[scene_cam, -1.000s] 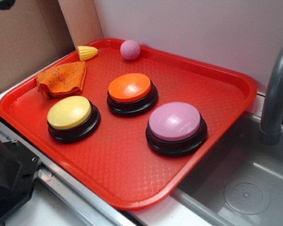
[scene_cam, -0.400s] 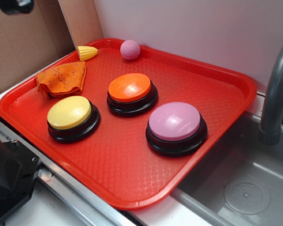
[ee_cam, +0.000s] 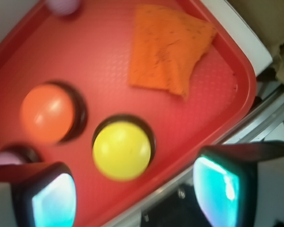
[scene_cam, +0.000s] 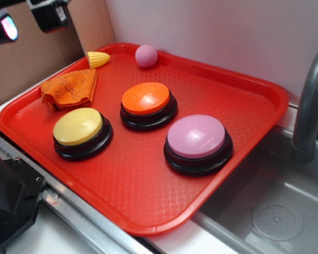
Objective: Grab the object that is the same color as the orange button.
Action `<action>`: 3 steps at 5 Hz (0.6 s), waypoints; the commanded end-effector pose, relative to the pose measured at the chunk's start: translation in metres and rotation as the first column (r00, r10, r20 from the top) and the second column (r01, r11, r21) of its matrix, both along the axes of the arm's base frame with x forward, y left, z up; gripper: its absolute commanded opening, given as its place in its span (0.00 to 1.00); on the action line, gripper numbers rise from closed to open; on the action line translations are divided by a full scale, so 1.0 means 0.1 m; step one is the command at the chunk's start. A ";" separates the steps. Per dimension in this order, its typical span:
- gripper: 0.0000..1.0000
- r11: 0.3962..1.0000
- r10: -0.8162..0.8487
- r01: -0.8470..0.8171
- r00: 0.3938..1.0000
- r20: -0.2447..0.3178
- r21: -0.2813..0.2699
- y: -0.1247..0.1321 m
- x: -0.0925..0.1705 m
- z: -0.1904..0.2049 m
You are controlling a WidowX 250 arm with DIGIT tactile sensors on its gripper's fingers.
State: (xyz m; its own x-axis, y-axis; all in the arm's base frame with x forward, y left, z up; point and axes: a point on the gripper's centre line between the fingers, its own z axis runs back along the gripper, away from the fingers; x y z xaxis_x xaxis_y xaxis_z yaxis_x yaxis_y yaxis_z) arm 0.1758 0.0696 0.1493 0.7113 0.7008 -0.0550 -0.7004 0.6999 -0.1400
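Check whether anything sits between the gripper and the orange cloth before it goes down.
Nothing visible does. The gripper hangs open above the tray's far-left corner, and the orange cloth lies uncovered below it. The toy corn and yellow button sit beside the cloth, not on it.

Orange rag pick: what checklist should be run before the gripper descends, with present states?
1. Rag identified as match to orange button: ok.
2. Rag free on top, nothing lying on it: ok.
3. Gripper open, fingers apart: ok.
4. Gripper centred over rag: not ok; in the wrist view the rag sits at the top, with the yellow button nearer the fingers.
5. Corn clear of rag: ok; it sits close by its far corner.
6. Rag inside tray: ok.
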 end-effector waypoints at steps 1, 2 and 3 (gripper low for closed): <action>1.00 0.977 0.169 -0.180 0.981 0.096 0.116 0.44 0.07 -0.36; 1.00 0.959 0.233 -0.246 0.967 0.103 0.142 0.60 0.12 -0.61; 1.00 0.956 0.242 -0.255 0.965 0.099 0.147 0.68 0.23 -0.75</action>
